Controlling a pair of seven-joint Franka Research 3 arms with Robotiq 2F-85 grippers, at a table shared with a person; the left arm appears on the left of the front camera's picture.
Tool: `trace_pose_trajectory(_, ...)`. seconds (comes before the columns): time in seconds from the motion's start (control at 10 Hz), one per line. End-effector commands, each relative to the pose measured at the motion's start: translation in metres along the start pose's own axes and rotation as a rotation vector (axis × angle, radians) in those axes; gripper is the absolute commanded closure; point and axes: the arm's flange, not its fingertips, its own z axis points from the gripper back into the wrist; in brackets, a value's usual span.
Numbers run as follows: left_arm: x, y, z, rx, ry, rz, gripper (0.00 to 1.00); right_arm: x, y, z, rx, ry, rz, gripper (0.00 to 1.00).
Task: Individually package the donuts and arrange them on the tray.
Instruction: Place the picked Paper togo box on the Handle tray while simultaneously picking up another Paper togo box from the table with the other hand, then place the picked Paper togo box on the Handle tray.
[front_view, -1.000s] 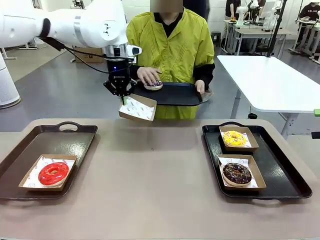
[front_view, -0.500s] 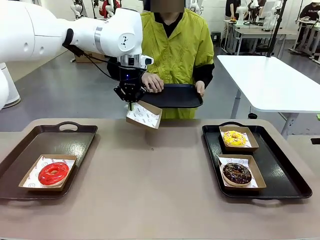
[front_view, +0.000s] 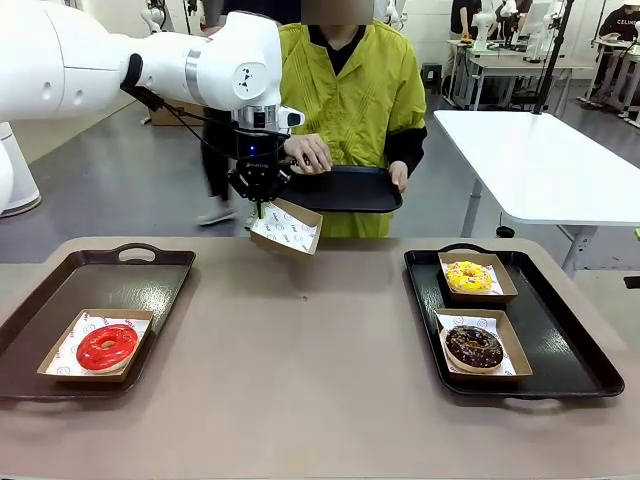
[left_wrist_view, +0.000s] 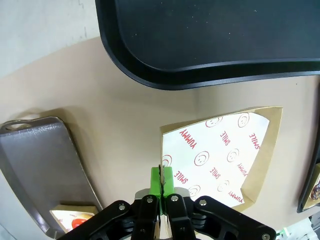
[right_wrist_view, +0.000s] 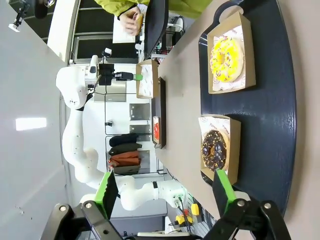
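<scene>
Compared with a second earlier, the left gripper (front_view: 260, 199) had carried the empty paper box (front_view: 287, 227) slightly right and down, under the black tray (front_view: 345, 189) the person (front_view: 345, 90) held; a donut seen on it earlier was now hidden behind the person's hand (front_view: 307, 153). Its jaws were clamped on the box's edge. The right gripper (right_wrist_view: 165, 192) stood wide open, holding nothing, off to the right of the chocolate donut (front_view: 473, 346) and yellow donut (front_view: 468, 276). The red donut (front_view: 107, 346) sat boxed on the left tray (front_view: 60, 290).
</scene>
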Motion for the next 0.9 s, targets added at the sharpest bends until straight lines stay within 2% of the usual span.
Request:
trace_pose_trajectory(0.0, -0.0059, 0.0027, 0.0027, -0.013, 0.004, -0.002, 1.0, -0.0054, 0.0028, -0.0041, 0.006, -0.004, 0.006, 0.0)
trace_pose_trajectory(0.8, -0.0059, 0.0027, 0.0027, -0.013, 0.004, -0.002, 1.0, -0.0054, 0.0028, -0.0041, 0.006, -0.004, 0.006, 0.0)
